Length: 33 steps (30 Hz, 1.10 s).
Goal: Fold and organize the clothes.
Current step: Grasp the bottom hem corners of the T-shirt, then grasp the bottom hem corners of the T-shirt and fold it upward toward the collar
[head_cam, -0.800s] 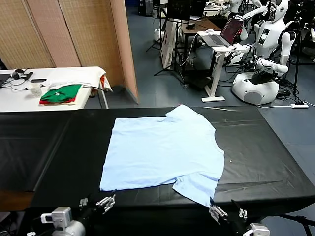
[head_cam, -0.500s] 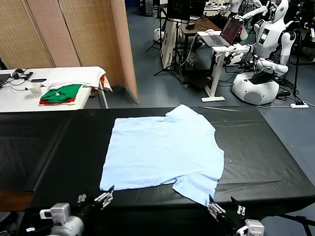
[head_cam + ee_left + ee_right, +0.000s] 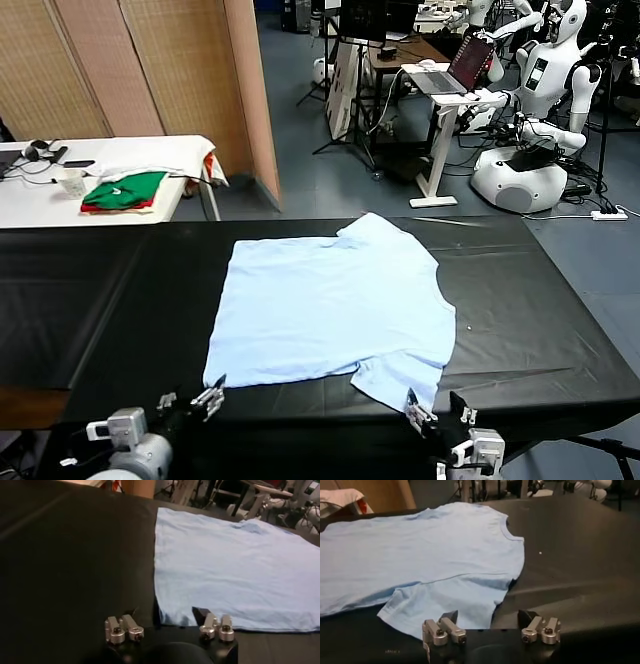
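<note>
1. The T-shirt (image 3: pixel 335 305) lies spread flat on the black counter (image 3: pixel 520 300), unmoved; its near hem corner sits just ahead of my left end effector (image 3: pixel 207 398), its near sleeve tip just ahead of my right end effector (image 3: pixel 433 417).
2. Both end effectors have crept forward to those edges since the previous frames, the right more than the left.
3. Each has its fingers apart, clamped on nothing.
4. Reading: the approach is nearly done; pinching both edges for the first fold comes next.

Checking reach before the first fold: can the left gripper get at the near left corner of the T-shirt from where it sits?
Probably yes. The left gripper is open at the table's near edge, right by the T-shirt's corner, with nothing between them.
</note>
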Motion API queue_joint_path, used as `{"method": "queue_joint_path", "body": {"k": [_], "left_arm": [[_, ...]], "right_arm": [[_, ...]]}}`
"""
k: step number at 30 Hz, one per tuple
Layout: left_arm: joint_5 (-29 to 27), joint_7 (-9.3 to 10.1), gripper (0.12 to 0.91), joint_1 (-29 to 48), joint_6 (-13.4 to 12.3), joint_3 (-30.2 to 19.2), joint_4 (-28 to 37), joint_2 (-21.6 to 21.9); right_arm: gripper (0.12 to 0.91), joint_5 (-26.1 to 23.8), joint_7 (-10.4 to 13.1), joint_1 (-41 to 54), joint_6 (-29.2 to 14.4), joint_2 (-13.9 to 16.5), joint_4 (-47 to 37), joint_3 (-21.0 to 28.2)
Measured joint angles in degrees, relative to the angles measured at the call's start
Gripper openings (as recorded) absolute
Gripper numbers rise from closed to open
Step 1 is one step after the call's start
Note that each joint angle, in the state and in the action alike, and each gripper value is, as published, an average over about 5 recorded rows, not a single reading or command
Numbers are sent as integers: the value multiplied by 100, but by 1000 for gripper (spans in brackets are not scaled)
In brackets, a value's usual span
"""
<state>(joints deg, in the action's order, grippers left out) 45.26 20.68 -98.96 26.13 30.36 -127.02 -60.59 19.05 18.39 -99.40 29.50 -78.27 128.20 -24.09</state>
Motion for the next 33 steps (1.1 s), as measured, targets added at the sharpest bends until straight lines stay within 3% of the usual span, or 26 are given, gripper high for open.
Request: {"method": "queue_joint_path", "body": {"k": [3, 6, 15, 20, 28, 33], "left_arm": [[-3, -3, 203, -25, 4, -9, -2, -6], [-25, 3, 147, -52, -1, -17, -12, -18], [-162, 221, 147, -430, -62, 126, -335, -50], [-188, 262, 147, -755, -138, 296, -649, -63], [-611, 1, 147, -660, -585, 277, -685, -242], [-899, -116, 147, -136, -742, 135, -347, -398]], "right_arm": [[153, 12, 29, -33, -8, 5, 33, 16], [141, 27, 74, -124, 6, 30, 160, 26], [140, 25, 188, -779, 116, 167, 930, -95], [141, 47, 93, -935, 55, 203, 1064, -162], [140, -17, -411, -542, -531, 387, 912, -306], [141, 15, -578, 84, -604, 624, 494, -265]]}}
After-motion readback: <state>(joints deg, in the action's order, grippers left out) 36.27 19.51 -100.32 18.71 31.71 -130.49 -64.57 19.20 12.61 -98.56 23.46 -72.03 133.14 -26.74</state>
